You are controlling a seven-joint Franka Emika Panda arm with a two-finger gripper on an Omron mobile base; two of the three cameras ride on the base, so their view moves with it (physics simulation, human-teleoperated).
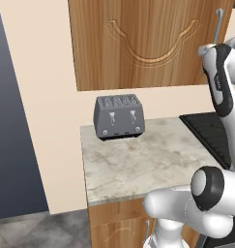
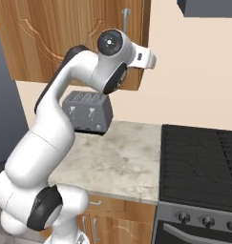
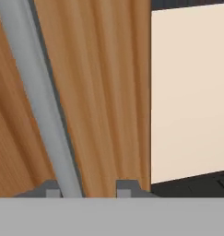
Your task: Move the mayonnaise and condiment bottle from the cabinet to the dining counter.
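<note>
The cabinet (image 1: 138, 43) (image 2: 50, 38) hangs on the wall with its carved wooden door (image 3: 109, 92) shut. Its long grey bar handle (image 3: 39, 92) (image 1: 218, 24) (image 2: 125, 16) runs down the door's right edge. My gripper (image 3: 88, 188) is raised right up to the door, and the handle passes between its two fingertips. The left fingertip (image 3: 52, 187) is against the bar, while the right fingertip (image 3: 125, 186) stands a little apart from it. The mayonnaise and the condiment bottle are hidden behind the shut door. The dining counter is out of view.
A grey toaster (image 1: 119, 117) (image 2: 88, 112) stands at the back of a small marble counter (image 1: 148, 160) (image 2: 112, 162) below the cabinet. A black stove (image 2: 203, 162) (image 1: 211, 131) adjoins it on the right. A beige wall (image 3: 191, 92) lies to the right of the cabinet.
</note>
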